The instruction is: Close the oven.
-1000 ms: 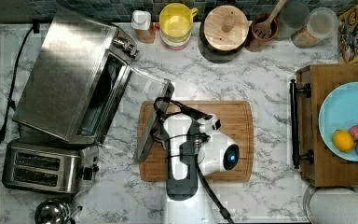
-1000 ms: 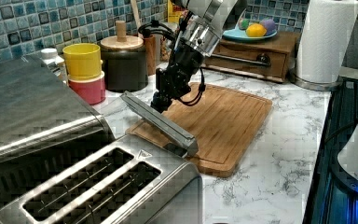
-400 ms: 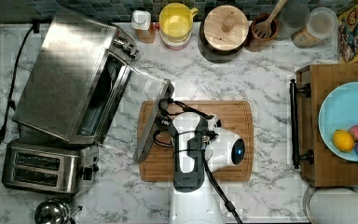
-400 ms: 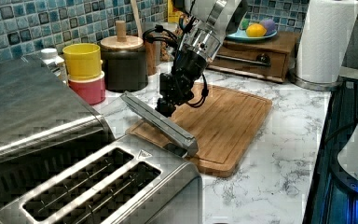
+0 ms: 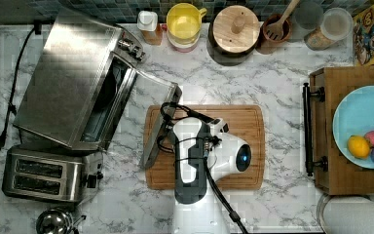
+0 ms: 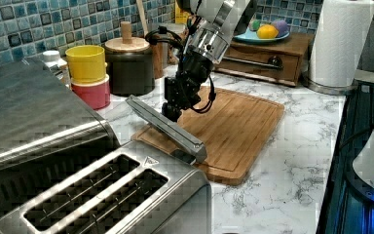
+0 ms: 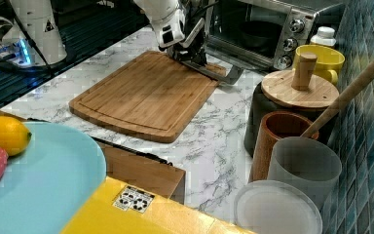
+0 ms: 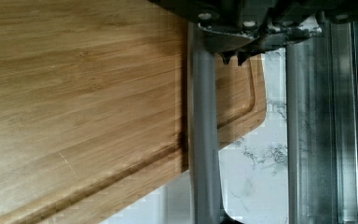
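Oven (image 5: 68, 73) sits on the marble bench (image 5: 272, 73) at the top view's left, angled. Its door (image 6: 163, 127) is partly open, tilted up off the bench, the free edge with the bar handle (image 8: 204, 140) hanging over the near edge of the wooden cutting board (image 5: 238, 146). Oven cavity visible in the right view, knobs (image 7: 289, 44) on the side panel. Black cord (image 5: 12, 97) runs off the oven's far side in the top view.

Gripper (image 6: 171, 109) is at the door's free edge, under and beside the handle in the left view. Wrist view shows the handle bar running right below the gripper body. The jaws are together.

Arm (image 5: 195, 161) stands over the cutting board, cables looped round the wrist.

Around it: two-slot toaster (image 5: 46, 173) just beside the oven. Yellow cup (image 5: 184, 22) stacked on a pink one, lidded dark canister (image 5: 236, 31) and a brown holder with a wooden spoon (image 5: 277, 27) along the tiled back wall. Wooden tray (image 5: 328, 146) at the top view's right carries a light blue plate (image 5: 360, 117) with fruit.
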`<action>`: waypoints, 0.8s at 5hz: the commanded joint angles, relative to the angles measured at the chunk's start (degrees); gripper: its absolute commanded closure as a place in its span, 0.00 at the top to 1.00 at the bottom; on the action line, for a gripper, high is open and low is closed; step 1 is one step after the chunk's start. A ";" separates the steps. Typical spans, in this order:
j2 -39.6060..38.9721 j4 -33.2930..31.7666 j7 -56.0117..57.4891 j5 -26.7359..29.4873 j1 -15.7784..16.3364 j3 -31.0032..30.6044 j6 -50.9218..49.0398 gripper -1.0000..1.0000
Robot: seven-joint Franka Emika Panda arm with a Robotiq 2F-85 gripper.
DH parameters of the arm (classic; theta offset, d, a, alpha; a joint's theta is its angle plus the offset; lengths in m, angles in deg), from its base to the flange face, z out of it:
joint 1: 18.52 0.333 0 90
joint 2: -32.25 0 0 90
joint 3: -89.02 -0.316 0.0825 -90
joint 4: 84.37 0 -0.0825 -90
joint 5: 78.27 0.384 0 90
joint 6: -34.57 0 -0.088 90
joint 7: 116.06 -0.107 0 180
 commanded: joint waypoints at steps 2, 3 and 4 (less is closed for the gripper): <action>13.08 15.80 -37.67 -31.48 9.53 -12.45 5.19 0.00; 8.98 23.26 -58.13 -53.62 9.85 -13.61 2.80 0.00; 8.16 27.47 -80.86 -75.99 9.19 -14.77 0.94 0.00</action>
